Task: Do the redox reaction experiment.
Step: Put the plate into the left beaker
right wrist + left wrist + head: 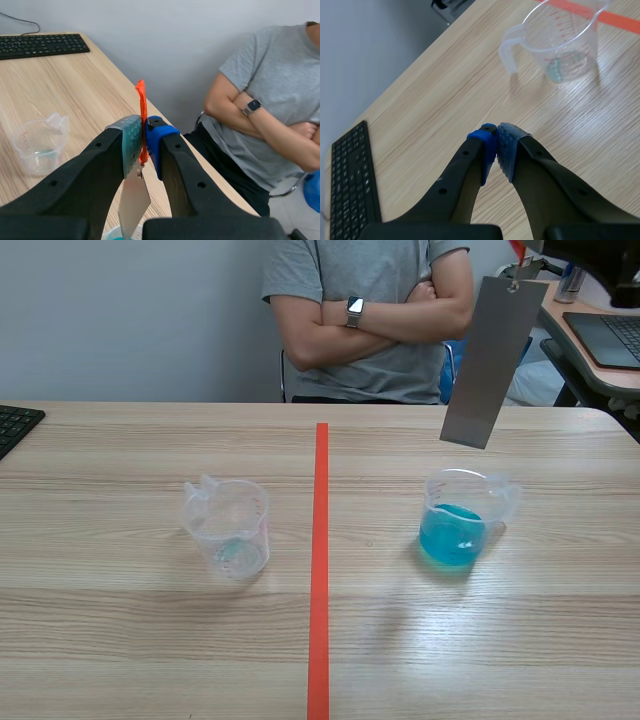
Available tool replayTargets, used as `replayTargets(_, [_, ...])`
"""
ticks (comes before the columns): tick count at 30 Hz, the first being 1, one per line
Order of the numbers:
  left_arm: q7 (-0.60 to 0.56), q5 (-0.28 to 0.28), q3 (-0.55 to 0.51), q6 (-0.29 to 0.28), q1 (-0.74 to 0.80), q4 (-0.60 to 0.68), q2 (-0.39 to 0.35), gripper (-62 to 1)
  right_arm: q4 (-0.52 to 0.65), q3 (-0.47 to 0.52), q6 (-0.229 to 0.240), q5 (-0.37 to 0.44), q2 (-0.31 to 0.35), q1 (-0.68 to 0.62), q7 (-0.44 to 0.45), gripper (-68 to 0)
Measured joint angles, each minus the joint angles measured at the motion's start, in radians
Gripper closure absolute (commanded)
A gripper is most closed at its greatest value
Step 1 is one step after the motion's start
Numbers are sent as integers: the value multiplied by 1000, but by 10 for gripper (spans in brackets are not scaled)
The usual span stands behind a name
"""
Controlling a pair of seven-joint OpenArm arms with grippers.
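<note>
Right tool [144,135] clamps the metal strip [494,360] by its orange tab [141,107], hanging above the blue-liquid cup [455,525].

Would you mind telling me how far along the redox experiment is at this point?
Done: the metal strip is picked up; the right gripper is shut on its orange tag. In hand: the strip hangs above the cup of blue liquid, not yet touching it. Left: dipping it in. The left gripper, shut and empty, sits near the almost empty clear cup.
</note>
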Motion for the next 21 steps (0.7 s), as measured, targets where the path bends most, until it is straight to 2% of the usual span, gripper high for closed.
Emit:
replayTargets(9, [0, 0, -96, -1, 124, 0, 71, -18, 0, -130, 0, -91, -140, 92, -46, -6])
replayTargets(13, [5, 0, -108, -4, 154, -10, 76, -18, 0, -188, 0, -133, -209, 133, -68, -6])
replayTargets(15, [49, 0, -110, -4, 154, -24, 76, -18, 0, -218, 0, -151, -245, 153, -75, -6])
replayTargets(21, [46, 0, -121, -4, 154, -72, 76, -18, 0, -319, 0, -210, -338, 199, -101, -6])
